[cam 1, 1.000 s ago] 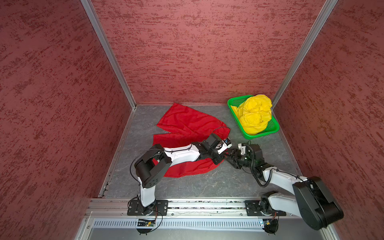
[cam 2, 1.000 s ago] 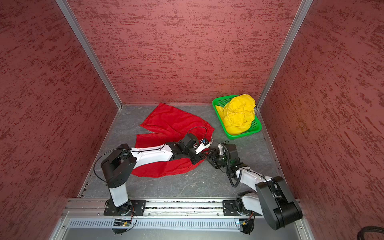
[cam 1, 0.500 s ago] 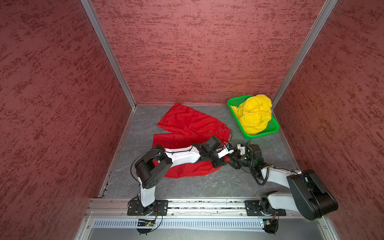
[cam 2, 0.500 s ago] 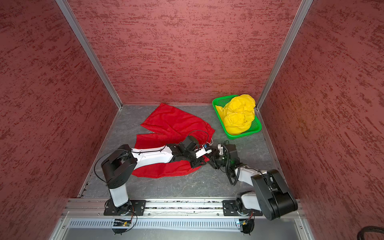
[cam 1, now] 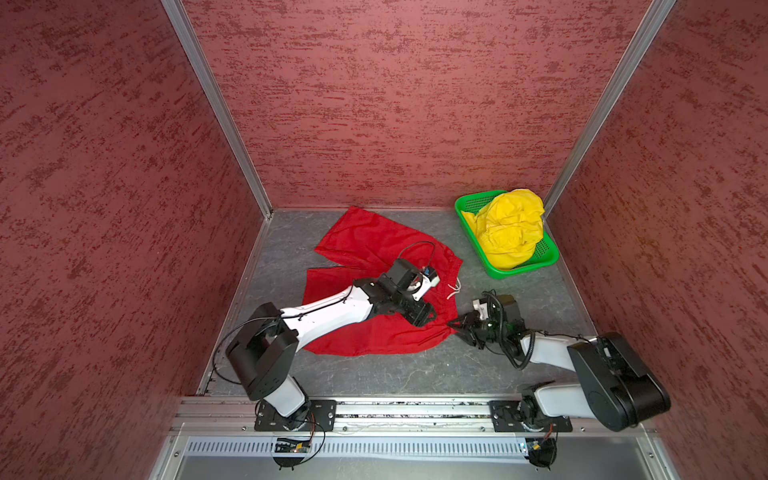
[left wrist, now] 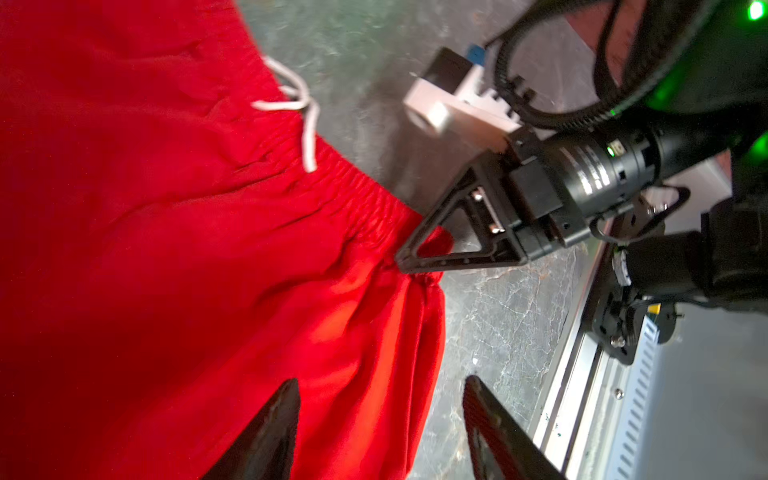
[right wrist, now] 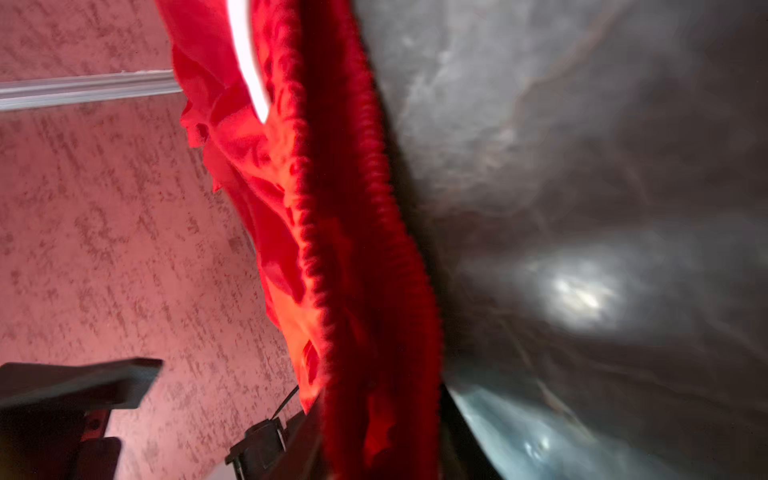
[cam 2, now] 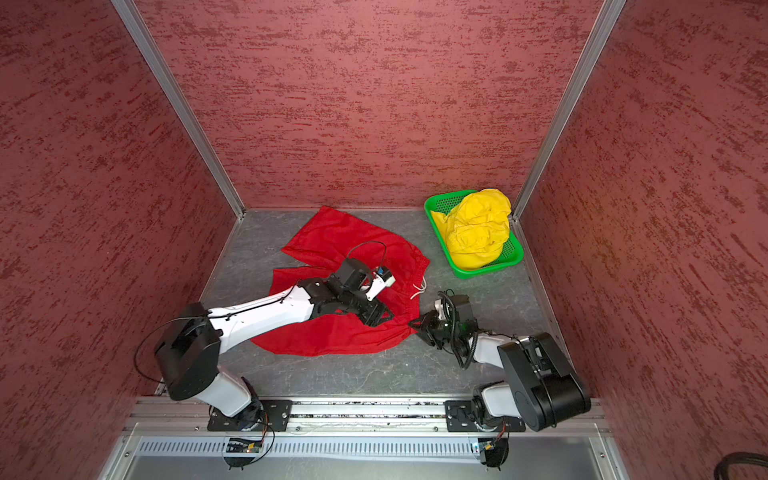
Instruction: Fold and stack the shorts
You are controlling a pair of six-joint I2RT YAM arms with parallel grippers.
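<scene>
The red shorts (cam 1: pixel 374 249) (cam 2: pixel 332 241) lie spread on the grey floor, with the white drawstring (cam 1: pixel 455 289) at the waistband on the right. My left gripper (cam 1: pixel 428 316) (left wrist: pixel 380 386) hovers open over the near waistband end, holding nothing. My right gripper (cam 1: pixel 453 326) (left wrist: pixel 401 262) is low at the floor, closing on the near corner of the gathered waistband (right wrist: pixel 353 249). The cloth puckers at its tips. The yellow shorts (cam 1: pixel 509 232) (cam 2: pixel 478 232) sit bunched in the basket at the back right.
The green perforated basket (cam 1: pixel 523 270) (cam 2: pixel 486 270) stands in the back right corner against the wall. Red textured walls close in three sides. A metal rail (cam 1: pixel 415 409) with both arm bases runs along the front edge.
My left gripper has opened and let go of the red cloth. My right gripper is closing on the waistband corner beside it.
</scene>
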